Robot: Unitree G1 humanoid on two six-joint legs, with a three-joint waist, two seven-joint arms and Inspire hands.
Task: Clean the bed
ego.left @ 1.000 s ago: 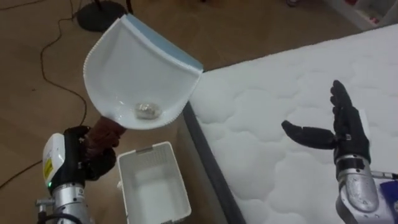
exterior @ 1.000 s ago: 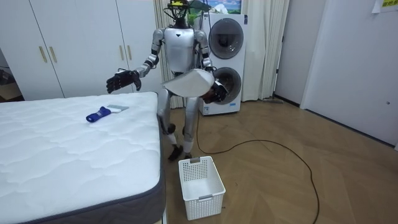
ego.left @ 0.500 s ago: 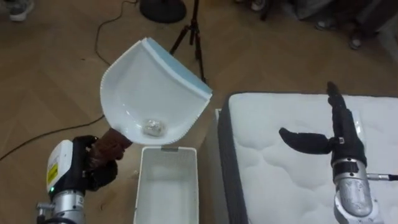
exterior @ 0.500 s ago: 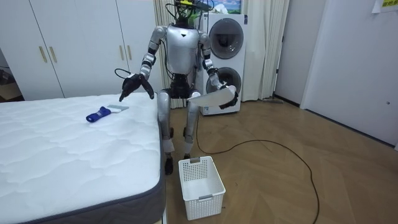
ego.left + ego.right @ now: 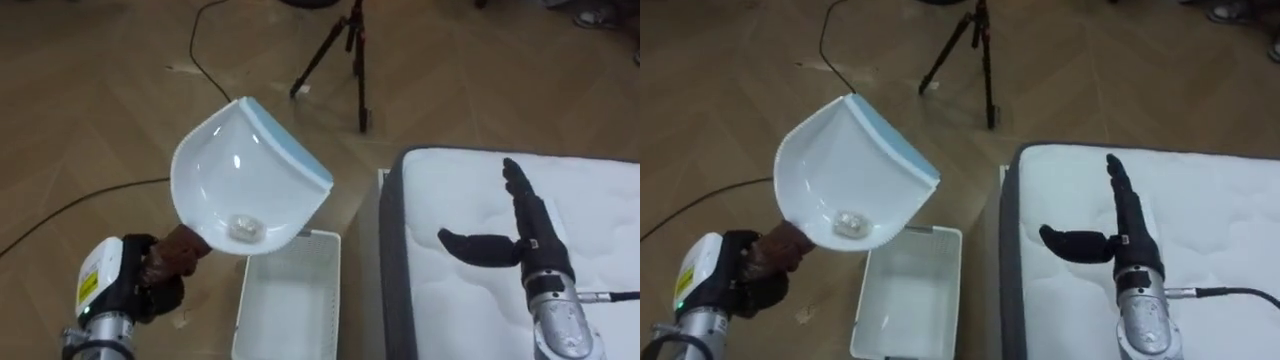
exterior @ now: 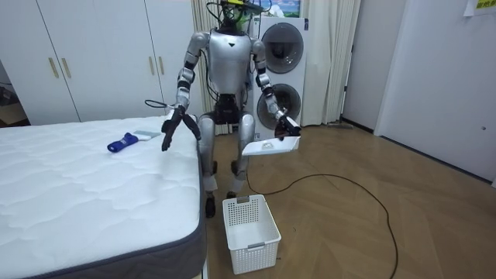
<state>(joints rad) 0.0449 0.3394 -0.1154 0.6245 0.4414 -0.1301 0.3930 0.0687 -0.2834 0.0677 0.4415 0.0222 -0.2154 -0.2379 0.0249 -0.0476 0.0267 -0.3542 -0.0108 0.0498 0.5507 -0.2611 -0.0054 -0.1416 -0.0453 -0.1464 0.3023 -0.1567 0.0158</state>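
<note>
White dustpan (image 5: 243,172) with a blue lip, white basket (image 5: 290,310), white quilted mattress (image 5: 610,220) edged grey.

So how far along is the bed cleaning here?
Done: a scrap lies in the white dustpan. In hand: the left hand holds it above the basket. Left: tipping it in; the blue brush lies on the mattress, right hand open above.

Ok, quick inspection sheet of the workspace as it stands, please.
surface: white quilted mattress at the robot's right.
job's things: white dustpan with a small crumpled scrap inside, held roughly over the white basket on the floor; blue brush on the mattress.
clutter: nothing seen.
robot hands: left robot hand shut on the dustpan's handle; right robot hand open above the mattress.
cables: dark cable across the wooden floor.
surroundings: tripod, stacked washing machines, wardrobes.
</note>
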